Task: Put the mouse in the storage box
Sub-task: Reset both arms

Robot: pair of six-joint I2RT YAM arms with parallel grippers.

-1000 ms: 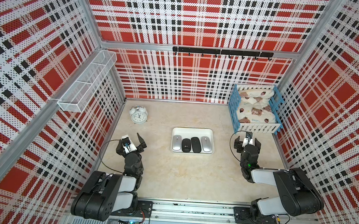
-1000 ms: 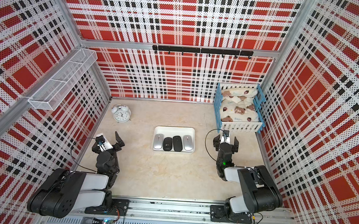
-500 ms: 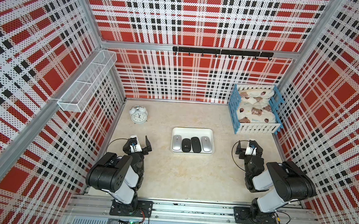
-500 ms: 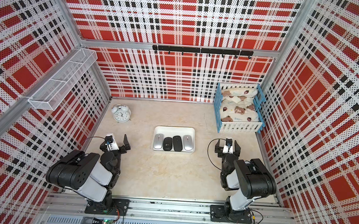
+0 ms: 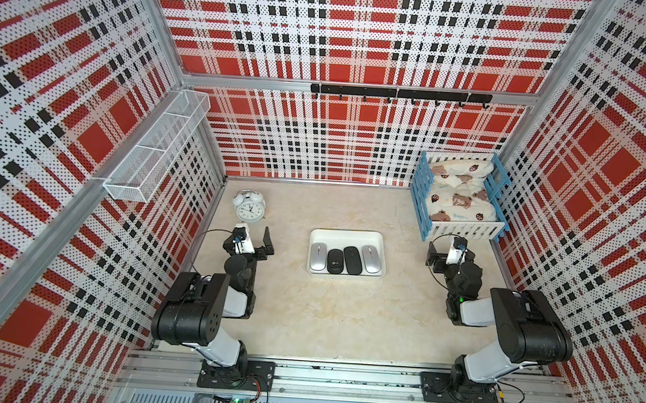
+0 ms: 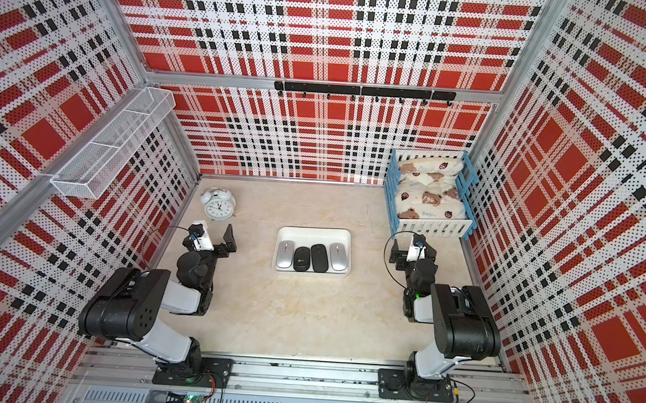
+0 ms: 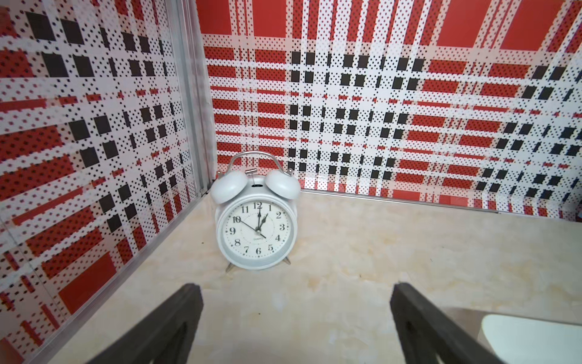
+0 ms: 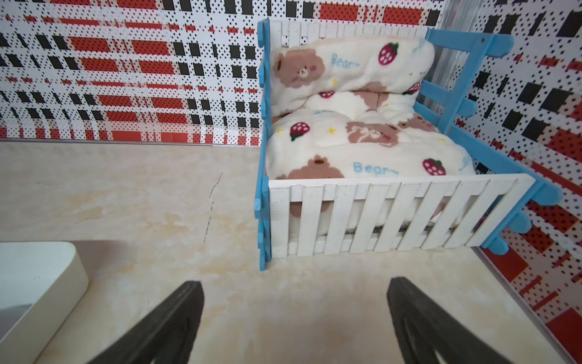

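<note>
In the middle of the table the storage box (image 5: 346, 233) holds four mice (image 5: 351, 259) in a row, while the left gripper (image 7: 293, 286) and right gripper (image 8: 294, 283) gape empty, so a needless reach might knock one out.

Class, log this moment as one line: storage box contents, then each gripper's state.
storage box: four mice inside, in a row | left gripper: open, empty, facing alarm clock | right gripper: open, empty, facing crate

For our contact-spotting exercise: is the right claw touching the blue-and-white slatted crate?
Apart. The right wrist view shows bare floor between the right claw and the crate.
</note>
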